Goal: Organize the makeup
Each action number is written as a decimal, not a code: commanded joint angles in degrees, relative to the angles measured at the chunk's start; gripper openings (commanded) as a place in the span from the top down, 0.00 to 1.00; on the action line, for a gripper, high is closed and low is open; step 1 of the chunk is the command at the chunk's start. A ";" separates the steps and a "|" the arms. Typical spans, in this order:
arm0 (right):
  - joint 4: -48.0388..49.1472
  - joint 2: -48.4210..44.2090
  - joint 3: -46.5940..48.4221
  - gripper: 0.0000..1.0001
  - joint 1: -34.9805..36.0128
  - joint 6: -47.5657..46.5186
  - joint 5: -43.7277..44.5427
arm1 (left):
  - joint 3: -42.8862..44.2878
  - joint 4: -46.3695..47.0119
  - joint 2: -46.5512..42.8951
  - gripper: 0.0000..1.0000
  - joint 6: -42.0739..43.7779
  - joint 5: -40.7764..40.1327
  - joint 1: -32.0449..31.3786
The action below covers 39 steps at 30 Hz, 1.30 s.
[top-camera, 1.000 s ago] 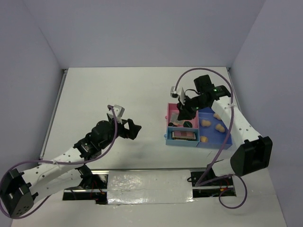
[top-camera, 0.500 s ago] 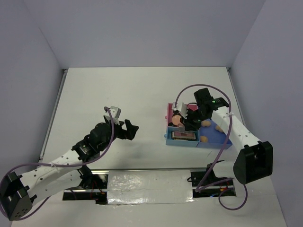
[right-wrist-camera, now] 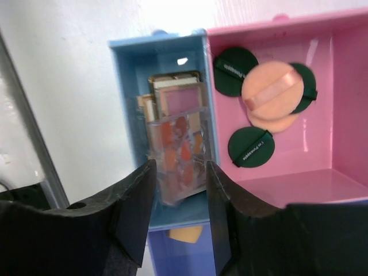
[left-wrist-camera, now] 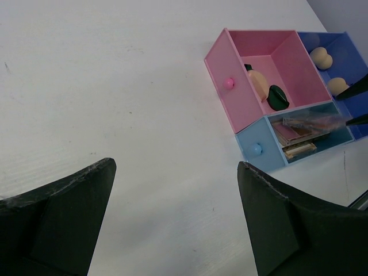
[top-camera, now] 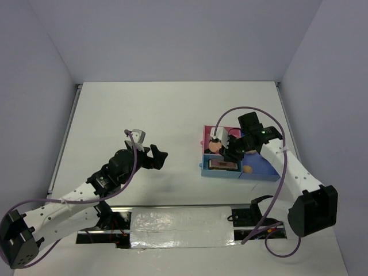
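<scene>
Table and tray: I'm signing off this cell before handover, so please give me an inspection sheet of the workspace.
Surface: white table, with the tray on its right half.
Job's things: palettes in the light blue compartment; peach pads and green discs in the pink one; sponges in the dark blue one.
Clutter: nothing seen.
Grippers: left gripper open above bare table. The right gripper has its jaws either side of a clear palette in the light blue compartment; grip uncertain.
Cables: purple cables loop along both arms.
Surroundings: plain walls; shiny strip at the near edge.
</scene>
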 commanded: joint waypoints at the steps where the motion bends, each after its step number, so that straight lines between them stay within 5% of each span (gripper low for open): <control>1: -5.16 -5.15 3.11 0.52 0.45 -3.21 -6.76 | 0.21 1.53 -1.57 0.01 -1.16 -0.79 -0.05; 9: -3.37 -9.28 5.22 0.35 0.45 3.44 -10.73 | 0.12 2.06 -2.28 0.01 -1.34 -0.09 -0.05; 10: -1.08 -9.99 4.79 0.30 0.36 5.73 -10.03 | 0.21 1.97 -2.28 0.01 -1.86 0.00 0.04; 11: 1.99 -11.04 3.21 0.04 0.45 8.54 -8.98 | 0.30 1.71 -2.28 0.01 -2.30 -0.44 -0.05; 12: 8.98 -13.14 2.15 0.00 0.27 14.48 -6.01 | 0.47 0.75 -2.19 0.01 -2.74 -0.79 -0.05; 16: 28.44 -15.89 -6.62 0.00 0.36 29.72 7.87 | 1.35 -1.89 -2.01 0.01 -4.84 -2.37 0.04; 20: 23.12 -12.11 -3.05 0.00 -0.52 30.27 9.32 | 1.96 -3.13 -2.45 0.01 -4.68 -2.29 -0.05; 39: 30.06 -15.89 -1.64 0.01 -5.26 48.02 12.91 | 2.49 -6.03 -8.16 0.01 -6.61 -3.43 -0.05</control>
